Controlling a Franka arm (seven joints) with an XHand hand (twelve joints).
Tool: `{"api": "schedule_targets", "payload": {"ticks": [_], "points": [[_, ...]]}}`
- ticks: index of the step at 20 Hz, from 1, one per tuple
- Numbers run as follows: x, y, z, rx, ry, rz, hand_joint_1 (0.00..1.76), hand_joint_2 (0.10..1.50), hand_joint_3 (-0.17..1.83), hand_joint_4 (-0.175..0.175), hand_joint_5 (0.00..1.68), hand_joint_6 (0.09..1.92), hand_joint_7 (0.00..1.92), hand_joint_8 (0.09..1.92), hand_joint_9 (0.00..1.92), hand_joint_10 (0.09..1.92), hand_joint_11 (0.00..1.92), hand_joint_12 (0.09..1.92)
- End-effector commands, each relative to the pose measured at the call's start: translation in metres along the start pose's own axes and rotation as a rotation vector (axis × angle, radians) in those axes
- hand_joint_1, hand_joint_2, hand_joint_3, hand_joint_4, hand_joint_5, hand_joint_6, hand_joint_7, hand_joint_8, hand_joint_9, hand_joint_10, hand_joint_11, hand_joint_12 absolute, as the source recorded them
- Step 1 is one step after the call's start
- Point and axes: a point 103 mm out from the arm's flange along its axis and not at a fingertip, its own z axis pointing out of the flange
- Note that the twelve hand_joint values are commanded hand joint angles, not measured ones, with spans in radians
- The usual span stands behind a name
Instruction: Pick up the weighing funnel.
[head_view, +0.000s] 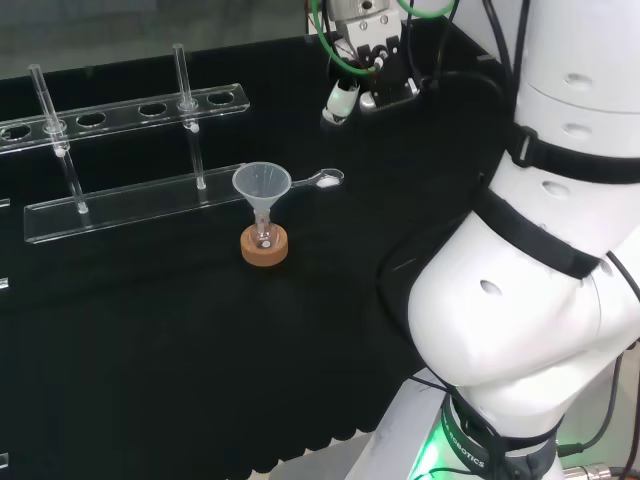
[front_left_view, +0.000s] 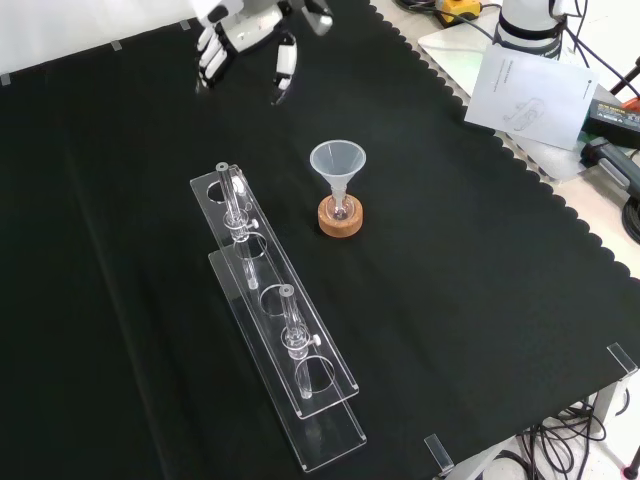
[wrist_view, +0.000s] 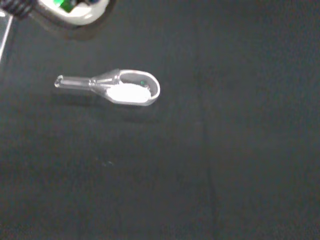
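the fingers (front_left_view: 284, 62) hang straight and spread from the hand (front_left_view: 232, 35) at the top edge of the front view, released, with nothing between them. the edge cuts off the rest of the hand. in the head view the hand (head_view: 365, 60) is above the far side of the cloth, partly behind green hoses, and one white finger points down.

the arm's white links (head_view: 560, 250) run down the right of the head view and off its edge. the bench (front_left_view: 480, 300) under its black cloth carries the rest.

largest on it is a clear test tube rack (front_left_view: 330, 390). it lies lengthwise in the front view, and its left end is cut off in the head view. two clear tubes (front_left_view: 232, 195) (front_left_view: 290, 320) stand upright in it, well apart.

just beside the rack stands the funnel (head_view: 262, 185), mouth up, on a cork ring (head_view: 265, 247). its stem goes into a small flask (head_view: 263, 235) that is hard to make out through the glass.

the weighing funnel (head_view: 322, 180) lies on the cloth just to the right of the funnel's mouth in the head view – below the hand and apart from it, untouched. in the wrist view the weighing funnel (wrist_view: 107, 89) lies flat on its side with its short stem showing, and white powder (wrist_view: 127, 93) sits in its scoop. a blurred white part of the hand shows at that view's corner.
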Motion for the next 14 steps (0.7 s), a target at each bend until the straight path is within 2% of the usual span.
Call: {"api": "schedule_targets", "payload": {"ticks": [1,7,10,14], "points": [[0.0,0.051,0.039,0.011,0.034,-0.096,0.85,0.64,0.44,-0.011,0.48,0.09,0.39,0.65,0.69,0.53,0.46,1.33],[0.007,0.068,0.068,0.03,0.025,-0.129,0.88,0.61,0.47,-0.003,0.49,0.09,0.36,0.64,0.68,0.52,0.46,1.33],[0.011,0.075,0.08,-0.008,0.048,-0.147,0.88,0.61,0.47,-0.001,0.51,0.09,0.36,0.64,0.68,0.52,0.46,1.33],[0.017,0.083,0.09,0.022,0.056,-0.157,0.88,0.61,0.48,0.001,0.54,0.09,0.37,0.64,0.68,0.52,0.47,1.33]]}}
